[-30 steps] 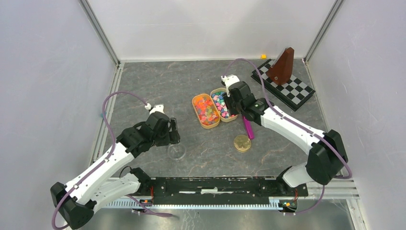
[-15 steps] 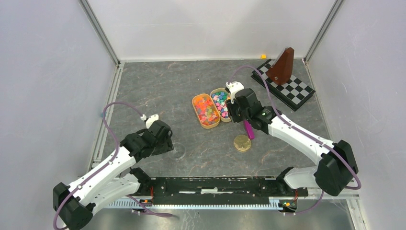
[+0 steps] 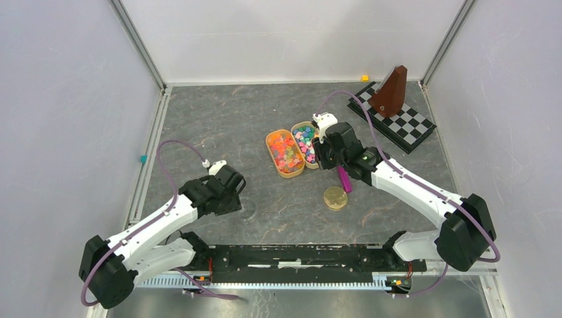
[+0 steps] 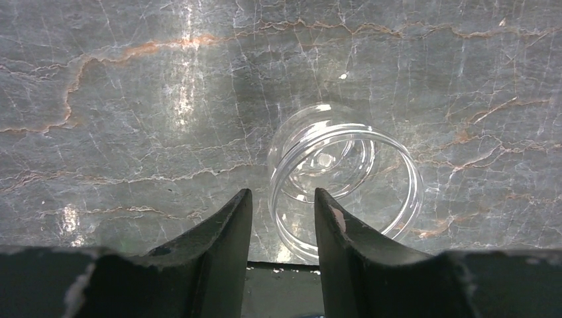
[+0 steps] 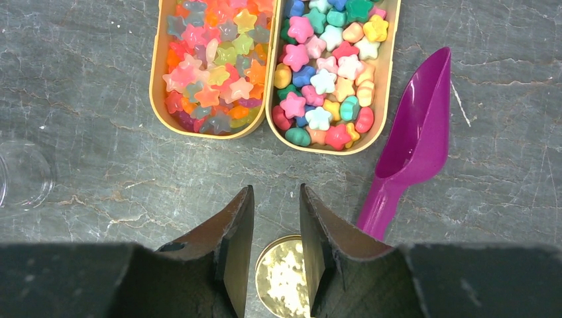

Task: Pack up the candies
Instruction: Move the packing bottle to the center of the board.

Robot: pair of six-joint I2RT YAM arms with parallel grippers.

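Observation:
The candies fill two tan oval trays: translucent orange-pink ones (image 3: 285, 154) on the left and opaque mixed-colour ones (image 3: 305, 142) on the right. Both also show in the right wrist view (image 5: 205, 59) (image 5: 328, 73). A purple scoop (image 3: 344, 179) (image 5: 414, 146) lies right of the trays. A gold lid (image 3: 335, 197) (image 5: 281, 278) lies nearer. My right gripper (image 3: 325, 158) (image 5: 276, 192) is open and empty above the trays' near ends. A clear jar (image 3: 248, 211) (image 4: 344, 179) stands upright. My left gripper (image 3: 234, 200) (image 4: 283, 199) is open, with the jar's left wall between its fingers.
A checkered board (image 3: 404, 126) with a brown pyramid piece (image 3: 391, 89) sits at the back right. A small orange cube (image 3: 364, 77) lies by the back wall. A small teal bit (image 3: 142, 159) sits on the left rail. The jar shows at the right wrist view's left edge (image 5: 23, 175).
My left arm has drawn back and turned down over the clear jar, then shifted slightly right. My right arm moved a little right and nearer, then held still.

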